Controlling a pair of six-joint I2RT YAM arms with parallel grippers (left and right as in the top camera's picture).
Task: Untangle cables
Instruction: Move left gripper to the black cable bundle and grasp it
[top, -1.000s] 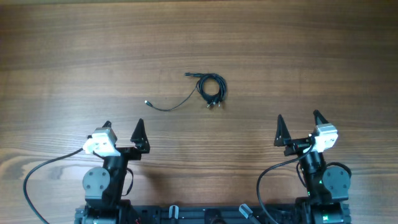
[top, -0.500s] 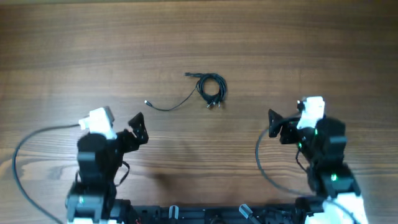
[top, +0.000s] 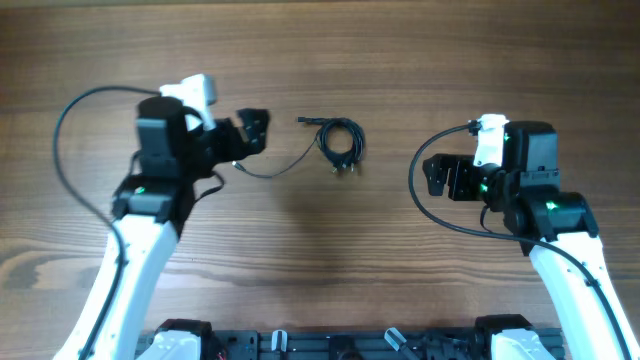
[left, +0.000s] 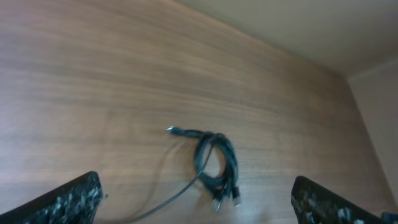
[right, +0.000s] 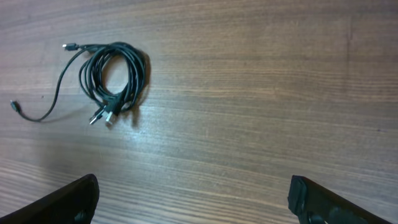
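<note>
On table (top: 520, 60): coiled cables (top: 340, 143), untouched; left fingers (left: 68, 200), right fingers (right: 62, 200) spread.

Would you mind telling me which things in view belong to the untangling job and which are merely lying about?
Belonging to the job:
- the cables, coiled, with one loose tail
- the left gripper and the right gripper, both open and holding nothing

Not part of it:
- the wooden table
- the thick arm wire looping off each arm

Nothing else lies on the table.
</note>
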